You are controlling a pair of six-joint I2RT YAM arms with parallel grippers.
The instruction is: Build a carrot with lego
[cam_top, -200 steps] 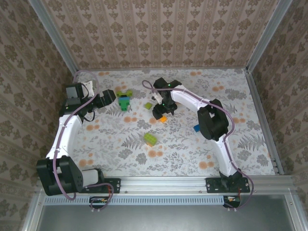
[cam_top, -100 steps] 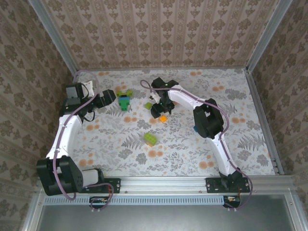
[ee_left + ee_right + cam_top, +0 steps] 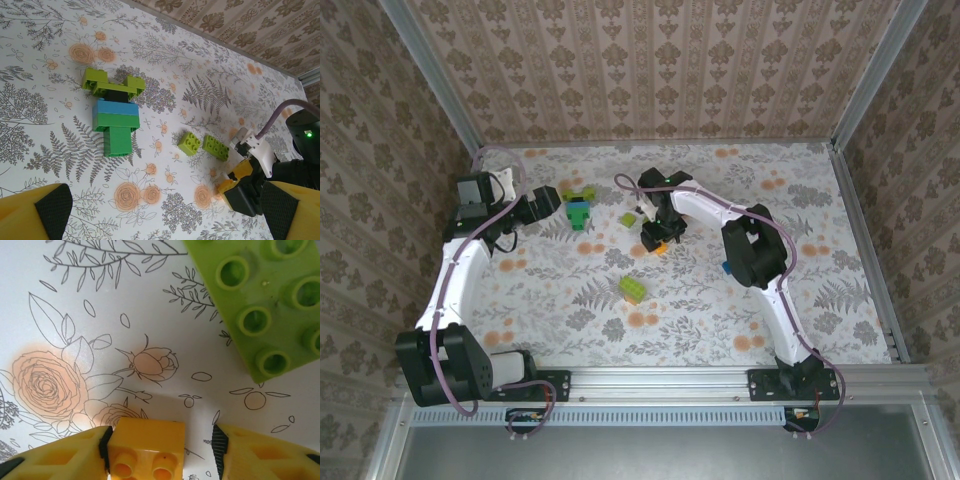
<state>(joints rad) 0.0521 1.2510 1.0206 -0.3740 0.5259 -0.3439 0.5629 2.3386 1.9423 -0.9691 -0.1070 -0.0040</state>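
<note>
The bench [image 3: 720, 300] has a flowered cover and the walls [image 3: 650, 70] have patterned paper. The carrot [image 3: 114, 120] lies flat near the left fingers [image 3: 45, 212], which are spread wide. The right fingers [image 3: 65, 455] stand around an orange brick [image 3: 145, 445] that is cut off by the edge of the right wrist view. One finger touches it and a gap remains at the other.

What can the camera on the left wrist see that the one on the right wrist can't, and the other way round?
Left wrist view: the joined cluster of lime, black, blue and green bricks, and a small lime brick.
Right wrist view: an orange brick close up inside the right gripper, touching one pad, with a gap at the other.
Both: that gripper, the flowered table cover, and a longer lime brick, probably the studded one seen up close.
</note>
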